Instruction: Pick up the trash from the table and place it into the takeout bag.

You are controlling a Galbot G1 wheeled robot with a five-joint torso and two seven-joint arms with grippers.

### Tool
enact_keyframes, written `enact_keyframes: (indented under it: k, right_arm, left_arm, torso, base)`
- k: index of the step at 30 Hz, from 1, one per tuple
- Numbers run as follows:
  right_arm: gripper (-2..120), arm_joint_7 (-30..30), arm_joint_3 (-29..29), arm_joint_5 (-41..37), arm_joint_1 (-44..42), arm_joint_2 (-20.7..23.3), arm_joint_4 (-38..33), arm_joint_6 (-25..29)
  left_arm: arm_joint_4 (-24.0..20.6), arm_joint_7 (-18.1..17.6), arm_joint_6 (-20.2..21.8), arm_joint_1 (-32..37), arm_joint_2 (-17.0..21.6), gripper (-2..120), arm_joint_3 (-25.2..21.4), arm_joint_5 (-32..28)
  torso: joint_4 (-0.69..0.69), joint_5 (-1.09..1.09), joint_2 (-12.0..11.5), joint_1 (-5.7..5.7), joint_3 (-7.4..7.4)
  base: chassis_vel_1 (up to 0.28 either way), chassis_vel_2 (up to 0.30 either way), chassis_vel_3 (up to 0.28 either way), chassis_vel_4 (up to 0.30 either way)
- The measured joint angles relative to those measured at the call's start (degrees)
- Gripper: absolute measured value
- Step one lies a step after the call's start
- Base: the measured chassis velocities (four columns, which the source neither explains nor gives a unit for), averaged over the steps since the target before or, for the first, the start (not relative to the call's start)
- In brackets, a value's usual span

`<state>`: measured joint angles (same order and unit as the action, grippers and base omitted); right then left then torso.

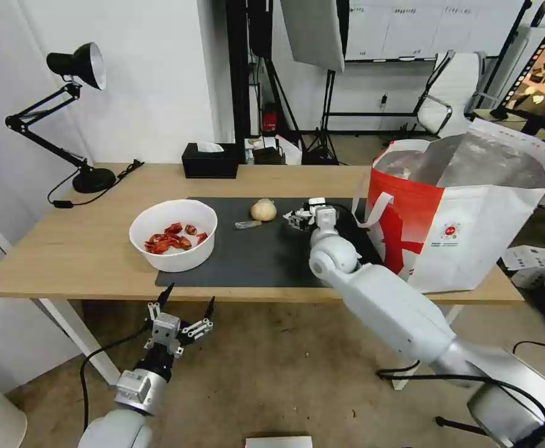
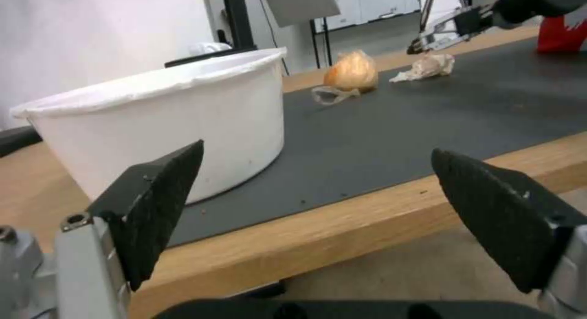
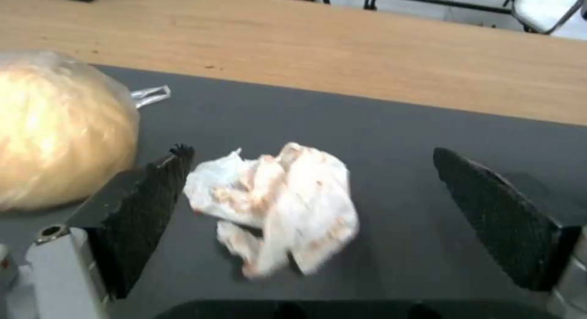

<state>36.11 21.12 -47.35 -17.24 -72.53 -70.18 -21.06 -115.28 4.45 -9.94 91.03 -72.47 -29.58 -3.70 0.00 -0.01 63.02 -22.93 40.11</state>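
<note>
1. Plainly, the biggest thing before me is the table (image 1: 86, 249), its dark mat (image 1: 266, 249) carrying what is left of the trash.
2. Next is the takeout bag (image 1: 471, 230), standing open at the table's right end just beside the mat. Its foil mouth faces up, but I cannot see into the bottom, so I cannot say what, if anything, is already inside.
3. The white bowl (image 1: 173, 235) of red shells sits on the mat's left edge, untouched, so it is work not yet done.
4. The tan lump (image 1: 263, 210) rests at the mat's far side, with a small clear plastic scrap (image 1: 247, 224) just beside it; both are yet to be picked up.
5. The crumpled tissue (image 3: 278, 202) lies on the mat between my right gripper (image 3: 312, 213) fingers. Those jaws are spread wide on either side of it, holding nothing. I judge this to be the grab in hand, not yet closed.
6. My left gripper (image 1: 185, 308) hangs below the table's near edge, in front of the bowl, jaws wide apart and empty.
7. From the head view my own right wrist covers most of the tissue.
</note>
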Motion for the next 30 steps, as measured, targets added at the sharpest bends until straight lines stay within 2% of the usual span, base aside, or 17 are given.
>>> enact_keyframes:
  k: [9, 20, 23, 24, 27, 28, 29, 30]
  right_arm:
    - [100, -1.8, -0.3, 0.4, 4.0, -5.7, 9.9, -2.4]
    - [98, -2.7, -1.6, 0.6, 4.0, -7.7, 13.5, -2.9]
    - [86, -2.6, -2.1, 0.4, 3.6, -8.0, 13.6, -2.9]
    - [86, -2.6, -2.1, 0.4, 3.6, -8.0, 13.6, -2.9]
    - [74, -2.6, -2.4, 0.3, 3.1, -7.9, 13.2, -2.8]
    - [65, -2.6, -2.5, 0.3, 2.7, -7.8, 12.8, -2.6]
    - [65, -2.6, -2.5, 0.3, 2.7, -7.8, 12.8, -2.6]
    - [60, -2.6, -2.5, 0.3, 2.5, -7.6, 12.5, -2.5]
  left_arm:
    - [0.4, 0.0, -0.6, -0.1, 0.5, 100, -0.1, -0.2]
    - [0.6, 0.1, -1.3, -0.1, 1.3, 100, -0.4, -0.9]
    - [0.6, 0.1, -1.4, -0.1, 1.3, 100, -0.4, -1.1]
    - [0.6, 0.1, -1.4, -0.1, 1.3, 100, -0.4, -1.1]
    - [0.7, 0.2, -1.4, -0.1, 1.4, 100, -0.3, -1.1]
    - [0.7, 0.2, -1.4, -0.1, 1.4, 100, -0.3, -1.1]
    - [0.7, 0.2, -1.4, -0.1, 1.4, 100, -0.3, -1.1]
    - [0.7, 0.2, -1.4, -0.2, 1.4, 100, -0.2, -1.1]
  torso:
    - [0.01, 0.00, 0.0, 0.00, 0.00]
    - [0.00, 0.01, 0.0, 0.01, 0.00]
    - [0.00, 0.01, 0.0, 0.01, -0.01]
    - [0.00, 0.01, 0.0, 0.01, -0.01]
    - [0.01, 0.01, 0.0, 0.02, -0.02]
    - [0.02, 0.01, 0.0, 0.02, -0.02]
    - [0.02, 0.01, 0.0, 0.02, -0.02]
    - [0.03, 0.01, 0.0, 0.02, -0.02]
  base:
    - [0.000, 0.000, 0.000, 0.000]
    - [0.000, 0.000, 0.000, 0.000]
    - [0.000, 0.000, 0.000, 0.000]
    - [0.000, 0.000, 0.000, 0.000]
    - [0.000, 0.000, 0.000, 0.000]
    - [0.000, 0.000, 0.000, 0.000]
    - [0.000, 0.000, 0.000, 0.000]
    - [0.000, 0.000, 0.000, 0.000]
